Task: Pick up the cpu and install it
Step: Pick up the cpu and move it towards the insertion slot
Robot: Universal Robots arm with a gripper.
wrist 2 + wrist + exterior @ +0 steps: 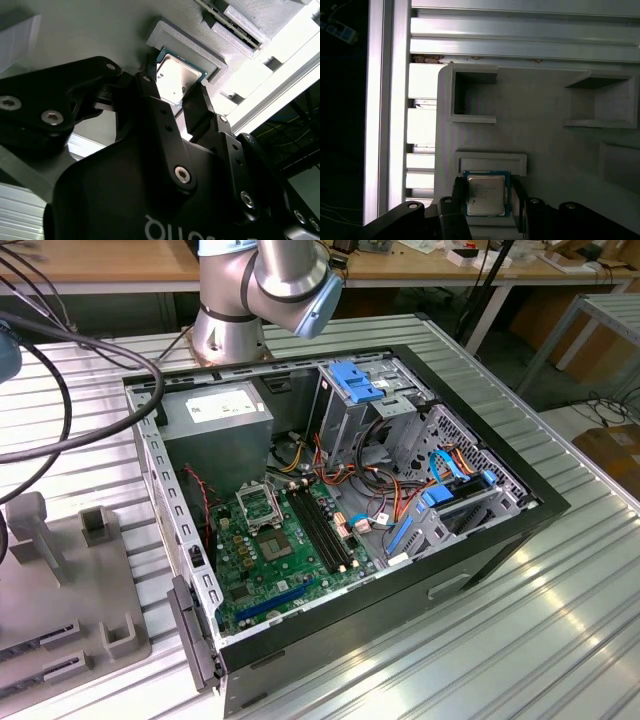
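One small square cpu (486,195), shiny silver-grey top with a greenish rim, is held flat at a shallow pocket (490,162) of the grey tray (545,100) in the first wrist view. It's centred right at the tip of the gripper (487,184). The gripper's clamped on it.

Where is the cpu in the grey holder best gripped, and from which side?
Probably by two opposite thin edges, coming straight down from above. The cpu is held flat, metal top up, at a shallow recess of the grey holder; its face offers nothing to pinch.
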